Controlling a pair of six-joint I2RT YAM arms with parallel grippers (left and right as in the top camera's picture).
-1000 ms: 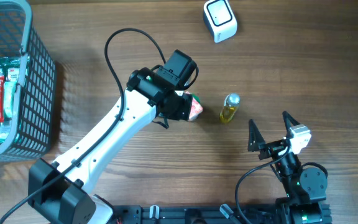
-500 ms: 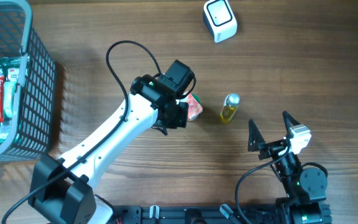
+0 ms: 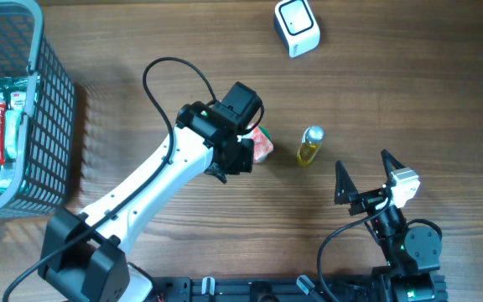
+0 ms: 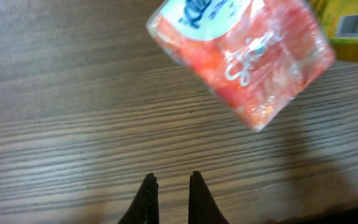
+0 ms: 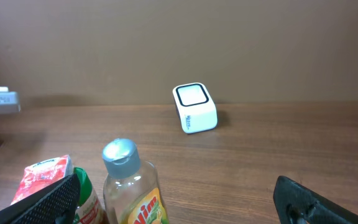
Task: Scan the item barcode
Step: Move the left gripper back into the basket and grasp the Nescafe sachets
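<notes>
Left arm has pulled its wrist back a little toward the near edge since a second ago. The red packet shows slightly more clearly beside it now. Right arm, bottle and scanner unchanged.

Wooden table, seen from above.

Grey mesh basket at the far left edge, with packaged goods inside.

Left arm reaches diagonally from the near-left corner to mid-table, a black cable looping over the wrist. Left gripper: its two dark fingers are drawn together with nothing between them. They point down at bare wood, short of the packet and not touching it.

Right gripper is raised at the near right with its fingers spread wide and empty, well apart from every item.

Scanner: a small white box with a dark-rimmed window, at the far edge right of centre.

Red packet: glossy red-and-white wrapper lying on the table at mid-table, just right of the left wrist.

Bottle: upright, yellow liquid, silver cap, yellow label. It stands near the packet on its right side, between the packet and the right gripper. The left wrist view catches a barcode on a yellow label at its top right corner.
</notes>
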